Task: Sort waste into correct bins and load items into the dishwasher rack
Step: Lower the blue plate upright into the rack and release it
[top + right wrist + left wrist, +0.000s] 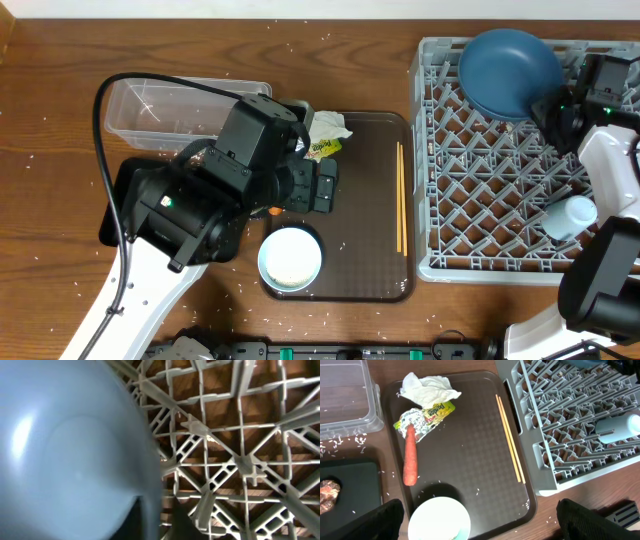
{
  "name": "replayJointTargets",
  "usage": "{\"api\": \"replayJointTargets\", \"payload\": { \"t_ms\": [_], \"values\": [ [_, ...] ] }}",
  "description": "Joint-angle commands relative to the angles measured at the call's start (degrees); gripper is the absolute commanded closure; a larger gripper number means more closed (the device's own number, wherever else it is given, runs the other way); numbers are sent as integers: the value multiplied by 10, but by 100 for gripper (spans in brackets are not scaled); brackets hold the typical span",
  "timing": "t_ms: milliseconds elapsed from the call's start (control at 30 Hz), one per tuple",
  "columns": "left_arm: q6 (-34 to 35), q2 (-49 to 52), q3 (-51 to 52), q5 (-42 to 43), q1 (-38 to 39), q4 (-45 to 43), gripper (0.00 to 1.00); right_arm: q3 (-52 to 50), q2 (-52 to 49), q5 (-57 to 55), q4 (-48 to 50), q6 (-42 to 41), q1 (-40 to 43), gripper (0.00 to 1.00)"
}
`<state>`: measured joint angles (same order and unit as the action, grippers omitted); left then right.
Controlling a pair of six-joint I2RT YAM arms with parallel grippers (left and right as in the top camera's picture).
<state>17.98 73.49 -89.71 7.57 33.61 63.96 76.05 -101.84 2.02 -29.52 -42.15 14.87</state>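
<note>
The rack [480,170] held blue plate [508,70] and one cup [568,218]; right pincer [548,105] clamped the plate's rim, left pincer [480,512] gaped empty (bowl [439,519], chopsticks [510,437], carrot [410,455], wrapper [427,416], tissue [427,387] outstanding).

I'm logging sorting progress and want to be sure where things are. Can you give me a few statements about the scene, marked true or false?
1. The chopsticks lie on the brown tray. True.
2. The blue plate sits on the brown tray. False: it is in the dishwasher rack.
3. The carrot piece lies in the dishwasher rack. False: it lies on the brown tray, against the wrapper.
4. A cup lies on its side in the dishwasher rack. True.
</note>
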Motion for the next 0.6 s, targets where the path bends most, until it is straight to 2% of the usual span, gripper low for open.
{"api": "replayJointTargets", "payload": {
  "t_ms": [0,200,400,567],
  "values": [
    [-4,-5,-4,4,1,1,2,4,0,-30,0,39,3,99],
    [-4,-5,-4,4,1,3,2,4,28,-79,-2,92,13,99],
    [-4,-5,-4,3,1,2,2,4,41,-82,-16,97,17,99],
    [-4,-5,-4,4,1,3,2,3,30,-82,-28,107,14,81]
  ]
}}
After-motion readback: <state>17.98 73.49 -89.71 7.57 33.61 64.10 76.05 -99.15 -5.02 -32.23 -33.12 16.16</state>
